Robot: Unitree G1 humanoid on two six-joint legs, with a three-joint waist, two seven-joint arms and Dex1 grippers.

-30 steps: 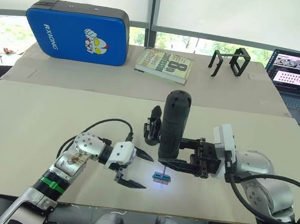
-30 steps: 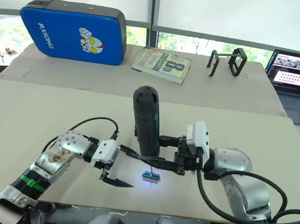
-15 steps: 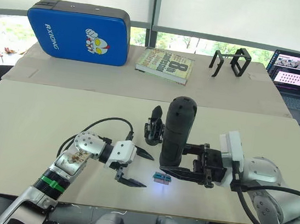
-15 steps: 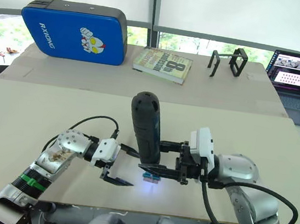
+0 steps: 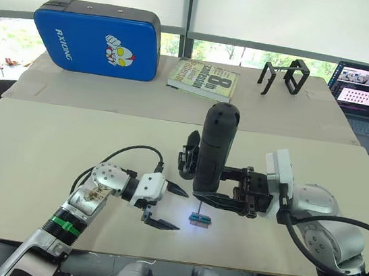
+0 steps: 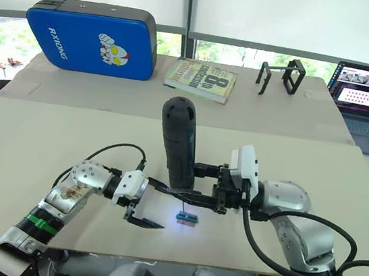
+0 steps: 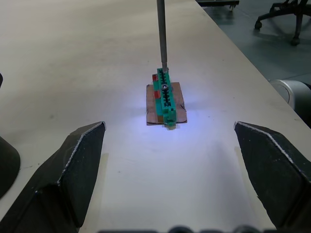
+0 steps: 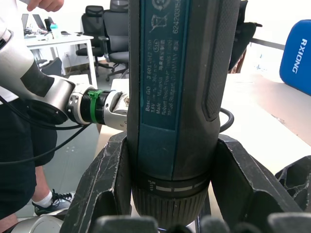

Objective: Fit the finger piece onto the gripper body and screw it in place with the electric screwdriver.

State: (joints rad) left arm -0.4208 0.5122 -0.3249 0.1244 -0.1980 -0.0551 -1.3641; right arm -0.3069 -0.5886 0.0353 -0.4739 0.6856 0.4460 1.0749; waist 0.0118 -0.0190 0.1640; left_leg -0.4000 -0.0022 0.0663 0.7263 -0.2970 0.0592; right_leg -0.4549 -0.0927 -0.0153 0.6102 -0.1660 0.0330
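On the beige worktop (image 5: pixel 33 152): one blue padded case (image 5: pixel 95 38), one left pincer (image 5: pixel 165 207) spread open and empty, one black gripper body (image 5: pixel 187 157), one dark pen-shaped electric screwdriver (image 5: pixel 212 152) clamped upright in the right pincer (image 5: pixel 222 189), its bit on one lit green block (image 7: pixel 164 97). Windows behind.

Beige table (image 5: pixel 45 160) below bright windows (image 5: pixel 255 11).

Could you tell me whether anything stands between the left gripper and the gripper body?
Nothing visible does: bare table lies between the open left gripper and the small black gripper body. The dark grey pen-shaped electric screwdriver, upright in the right gripper, stands just beside that path.
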